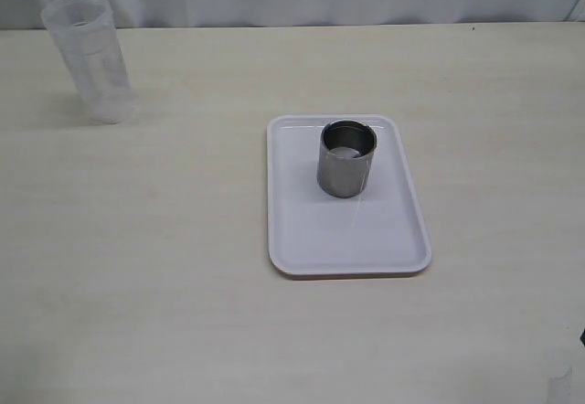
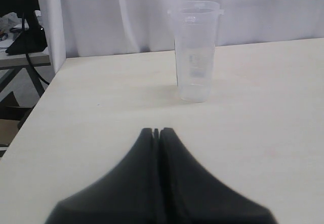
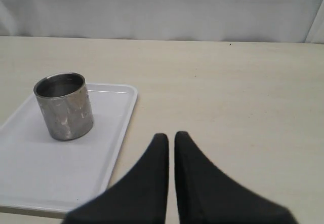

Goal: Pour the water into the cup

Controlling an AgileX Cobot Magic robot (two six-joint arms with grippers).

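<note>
Well apart, beaker [image 1: 91,57] near table [image 1: 137,285] corner, cup [image 1: 346,162] on tray [image 1: 347,239], left tool [image 2: 156,131] and right tool [image 3: 171,135] each closed.

Short shiny steel cup [image 1: 346,159] stands upright on white tray [image 1: 302,230]; contents unclear.

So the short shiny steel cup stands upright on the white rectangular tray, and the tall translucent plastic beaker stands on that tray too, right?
Not quite. The tall translucent plastic beaker is off the white rectangular tray, standing on the pale table well to its left, as the exterior view shows. The short shiny steel cup does stand upright on the tray.
</note>
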